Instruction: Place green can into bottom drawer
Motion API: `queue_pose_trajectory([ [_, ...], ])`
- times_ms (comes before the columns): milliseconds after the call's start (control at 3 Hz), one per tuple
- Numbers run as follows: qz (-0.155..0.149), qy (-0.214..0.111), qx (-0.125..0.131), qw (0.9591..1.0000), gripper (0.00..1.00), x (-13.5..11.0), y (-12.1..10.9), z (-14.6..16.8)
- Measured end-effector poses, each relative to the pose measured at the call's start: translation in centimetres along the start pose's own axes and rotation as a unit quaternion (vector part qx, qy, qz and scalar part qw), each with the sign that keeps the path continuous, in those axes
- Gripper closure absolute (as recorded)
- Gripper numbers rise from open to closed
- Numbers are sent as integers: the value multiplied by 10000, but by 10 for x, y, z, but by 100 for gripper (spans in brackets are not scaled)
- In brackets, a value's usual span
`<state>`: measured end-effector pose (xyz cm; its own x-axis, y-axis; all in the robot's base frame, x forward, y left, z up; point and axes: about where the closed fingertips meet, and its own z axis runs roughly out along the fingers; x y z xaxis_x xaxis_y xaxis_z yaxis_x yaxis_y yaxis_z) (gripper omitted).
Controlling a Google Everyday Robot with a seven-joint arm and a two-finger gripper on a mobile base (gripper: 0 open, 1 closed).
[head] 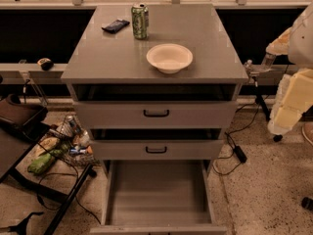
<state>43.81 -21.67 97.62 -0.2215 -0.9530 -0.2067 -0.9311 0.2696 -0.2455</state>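
Nearest the camera, the bottom drawer is pulled fully out of the grey cabinet, its flat floor and low side walls in plain sight. Above it sit the middle drawer and the top drawer, each with a black handle and each a little ajar, a dark gap showing over its front. To the left of the cabinet, on the floor, a wire basket holds assorted packets and bottles.

On the cabinet top a white bowl stands towards the front, right of centre. Further back the green can stands upright about midway between the front and rear edges – well apart from the open drawer below. Just to its left lies a dark packet, flat on the surface.

The gripper hangs off the cabinet's right side, near the front right corner of the top – it is fully open. It holds nothing visible.
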Motion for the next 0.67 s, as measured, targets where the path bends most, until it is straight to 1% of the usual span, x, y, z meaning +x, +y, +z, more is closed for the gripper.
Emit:
queue_pose_trajectory([
  [333,0,0,0,10000,0,0,0,0],
  [667,-86,-282,46,9996,0,-14,-22,6],
])
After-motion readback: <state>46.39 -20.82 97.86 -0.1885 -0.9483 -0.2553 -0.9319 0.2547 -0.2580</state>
